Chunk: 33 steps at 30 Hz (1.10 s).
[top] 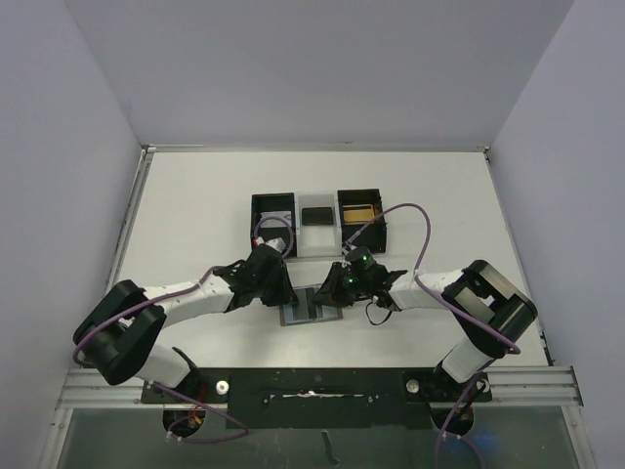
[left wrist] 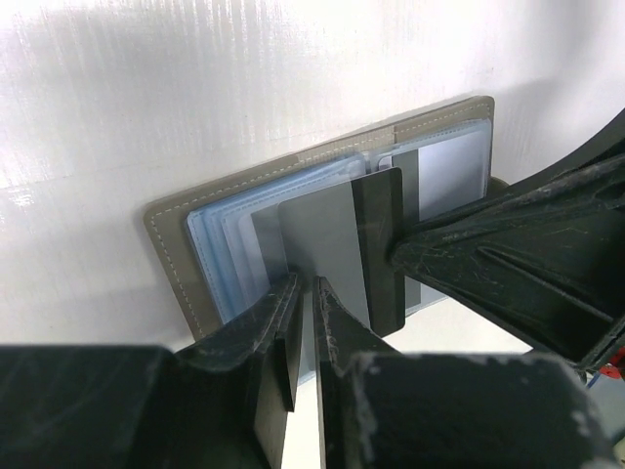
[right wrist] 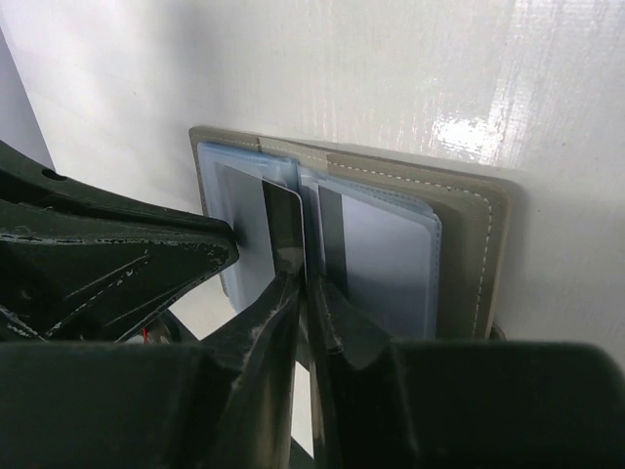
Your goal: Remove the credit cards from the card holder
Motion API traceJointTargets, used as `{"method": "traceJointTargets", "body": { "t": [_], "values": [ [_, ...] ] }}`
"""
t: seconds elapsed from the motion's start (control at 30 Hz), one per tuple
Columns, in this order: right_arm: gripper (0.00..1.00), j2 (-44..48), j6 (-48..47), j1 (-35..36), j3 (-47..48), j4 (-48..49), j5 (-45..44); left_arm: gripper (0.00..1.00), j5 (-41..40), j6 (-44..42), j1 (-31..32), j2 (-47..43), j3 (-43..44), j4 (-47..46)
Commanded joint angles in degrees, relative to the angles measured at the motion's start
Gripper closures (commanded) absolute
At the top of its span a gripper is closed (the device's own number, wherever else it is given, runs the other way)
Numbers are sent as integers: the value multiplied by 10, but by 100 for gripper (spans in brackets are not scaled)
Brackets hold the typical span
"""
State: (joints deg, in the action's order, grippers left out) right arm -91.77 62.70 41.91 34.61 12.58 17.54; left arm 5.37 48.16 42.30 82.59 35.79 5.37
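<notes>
My left fingers [left wrist: 278, 337] and right fingers [right wrist: 269, 327] both clench one striped card [left wrist: 327, 244]; opposed pulls could buckle it or drag the unpinned card holder [left wrist: 171, 254] across the worktop [left wrist: 146, 98].

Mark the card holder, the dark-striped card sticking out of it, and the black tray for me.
card holder [left wrist: 168, 234], left wrist view, on its grey stitched left border.
dark-striped card [left wrist: 322, 230], left wrist view, on its grey face beside the stripe.
black tray [top: 273, 198], top external view, on the far wall of its left compartment.
</notes>
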Motion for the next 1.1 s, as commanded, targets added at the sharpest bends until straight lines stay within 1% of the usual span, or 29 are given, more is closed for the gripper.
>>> {"method": "traceJointTargets", "body": {
  "t": [0.0,0.07,0.13,0.3,0.4,0.47,0.5,0.63,0.7,0.8,0.97,1.07],
  "values": [
    [85,12,10,-5,-17,48,6,90,-41,-4,4,-2,-11,47],
    [81,7,12,-6,-17,53,10,90,-39,-5,4,-2,-12,48],
    [78,1,15,-6,-17,56,14,91,-36,-4,4,-4,-13,48],
    [75,-9,23,-5,-25,82,25,91,-33,-6,6,-17,-17,45],
    [75,-11,28,-6,-30,94,28,91,-31,-10,6,-17,-14,49],
    [77,-8,31,-6,-35,98,29,91,-28,-14,6,-20,-12,50],
    [79,-6,35,-8,-37,101,30,91,-26,-17,9,-25,-9,51],
    [94,8,46,-14,-61,145,37,90,-29,-20,15,-66,-18,39],
    [100,18,57,-20,-76,169,36,90,-27,-22,11,-69,-19,41],
    [100,29,61,-29,-89,178,39,90,-25,-26,11,-55,-13,50],
    [100,42,59,-33,-96,168,37,90,-5,-29,12,-41,-11,33],
    [100,50,54,-33,-93,152,30,90,-6,-31,13,-43,-6,34]
  ]
}}
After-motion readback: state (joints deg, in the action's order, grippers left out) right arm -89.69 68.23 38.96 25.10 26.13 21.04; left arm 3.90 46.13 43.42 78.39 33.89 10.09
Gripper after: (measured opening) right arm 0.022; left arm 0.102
